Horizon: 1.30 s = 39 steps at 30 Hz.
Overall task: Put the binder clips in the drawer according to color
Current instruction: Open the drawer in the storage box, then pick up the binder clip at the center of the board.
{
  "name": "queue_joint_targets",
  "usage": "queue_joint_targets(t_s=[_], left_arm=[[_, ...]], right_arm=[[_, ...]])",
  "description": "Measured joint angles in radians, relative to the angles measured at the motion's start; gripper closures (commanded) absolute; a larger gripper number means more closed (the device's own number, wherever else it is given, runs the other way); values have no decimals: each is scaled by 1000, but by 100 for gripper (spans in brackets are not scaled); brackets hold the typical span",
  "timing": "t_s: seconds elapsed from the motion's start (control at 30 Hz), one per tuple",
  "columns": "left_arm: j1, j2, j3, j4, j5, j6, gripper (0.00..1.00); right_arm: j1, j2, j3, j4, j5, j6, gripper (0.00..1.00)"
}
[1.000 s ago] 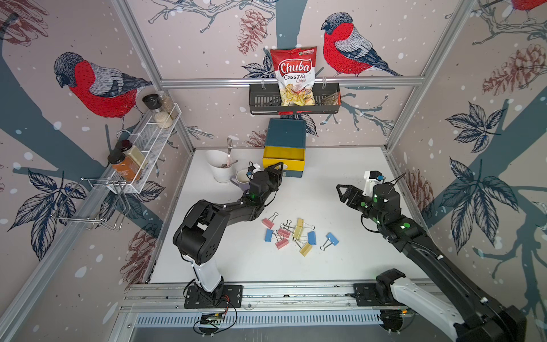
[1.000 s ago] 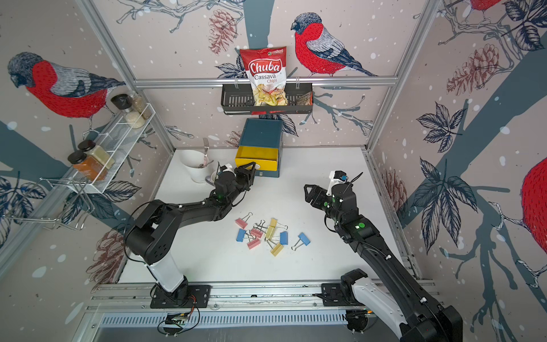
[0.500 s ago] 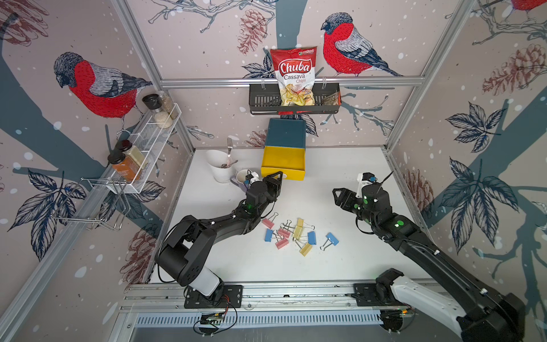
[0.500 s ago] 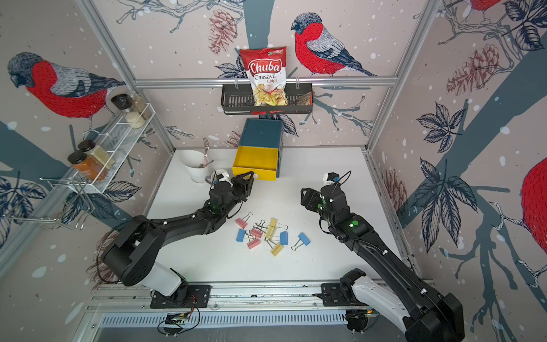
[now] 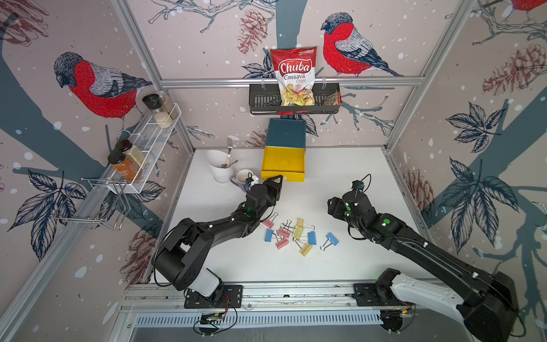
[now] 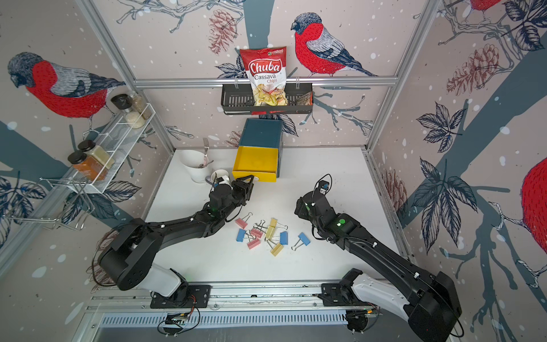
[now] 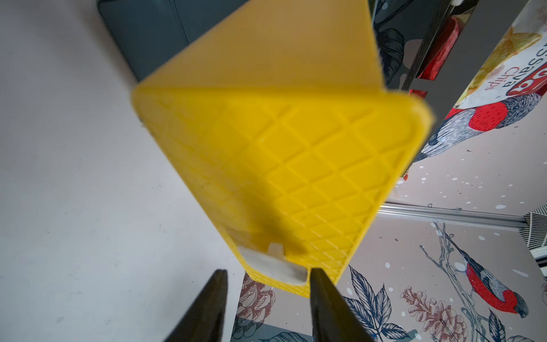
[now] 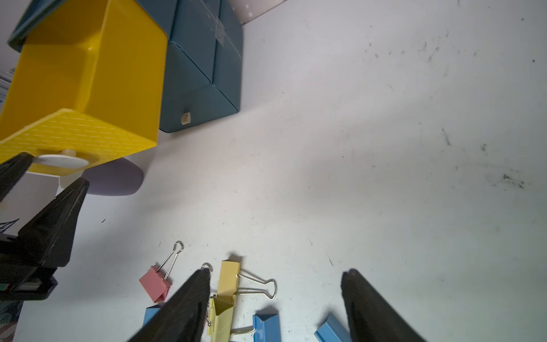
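The drawer (image 5: 285, 133) is a teal chest at the back wall, and its yellow top drawer (image 5: 282, 161) (image 6: 256, 161) stands pulled out. My left gripper (image 5: 275, 178) (image 7: 268, 271) is at that drawer's front. Its jaws stand apart on either side of the white pull (image 7: 260, 262), without pinching it. The binder clips (image 5: 293, 234) (image 6: 269, 234), pink, blue and yellow, lie scattered mid-table. My right gripper (image 5: 330, 205) (image 8: 276, 271) hangs open just right of them, holding nothing; blue and yellow clips lie nearest it.
A white utensil cup (image 5: 220, 165) with a fork and a mug (image 5: 244, 179) stand left of the drawer, close to my left wrist. A black wall basket (image 5: 260, 102) holding a chips bag hangs above the chest. A wire spice rack (image 5: 148, 142) lines the left wall.
The yellow drawer has slid out toward the front with my left gripper, whose jaws have since parted off the pull. My right gripper has shifted slightly left toward the clips.
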Motion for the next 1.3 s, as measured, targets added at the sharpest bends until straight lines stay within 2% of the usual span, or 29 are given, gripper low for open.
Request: queue_joint_targets(t_s=[0.13,0.37,0.53,0.7,1.0,1.3], left_arm=[[-8,-42,11,-68,-1,18,29],[-32,-157,36,-289,-16,83,25],[-39,-248,53,-496,-29,188,24],[-59,-324,89,-715,-42,332,24],[-69,-485,88,-1035,-88,509,24],[-70,-561,85,-1164,-111,571,24]], right_arm=[[47,18,-8,-45,33,90,22],[123,83,-29,-143,56,332,17],[176,146,-51,-198,45,507,9],[191,191,-61,-213,23,628,9],[188,216,-118,-225,-5,756,14],[178,354,-90,-199,-3,761,12]])
